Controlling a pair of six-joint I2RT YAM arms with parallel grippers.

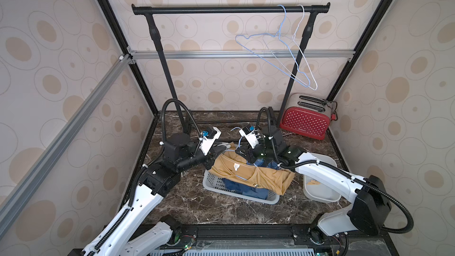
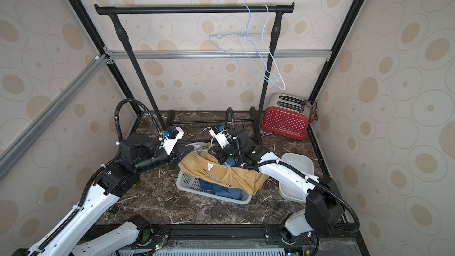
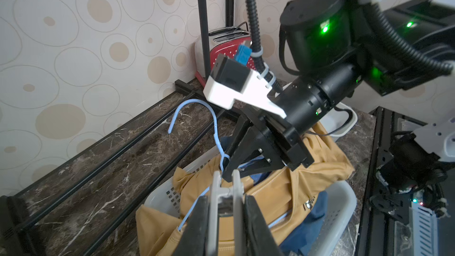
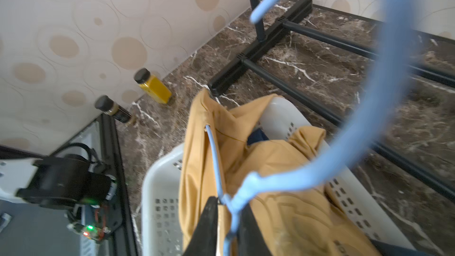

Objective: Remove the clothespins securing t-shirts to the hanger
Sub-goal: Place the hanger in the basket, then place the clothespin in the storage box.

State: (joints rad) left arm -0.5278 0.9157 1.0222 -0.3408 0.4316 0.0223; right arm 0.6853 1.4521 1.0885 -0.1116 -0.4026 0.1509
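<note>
We judge the main hazard here to be loss of the hanger (image 4: 354, 139). The right hand (image 4: 229, 204) has its jaws narrowly parted on either side of the blue wire neck, with a gap showing beside the wire, so the neck is fenced in rather than clamped. If the left hand (image 3: 226, 203) pulls sideways while the neck is loose, the wire can slip out. It would then sink with the mustard t-shirt (image 1: 261, 178) into the basket (image 1: 212, 183), where the blue t-shirts (image 1: 236, 186) lie beneath it, and any further pins would be buried in cloth. A second hazard is the clothespin (image 3: 213, 193) itself: it is smooth plastic held across its legs, and an off-centre squeeze may let it twist or spring away onto the surface (image 1: 187, 203). The two hands also work close together above the far rim of the basket, so contact between them is possible. The left hand is closed to a narrow width on the pale grey clothespin, whose two prongs stand out past the hand and point toward the right hand. The prongs appear clear of the yellow cloth, but we cannot tell whether they touch the hanger wire. We make out no other clothespin on the shirts in these views.
</note>
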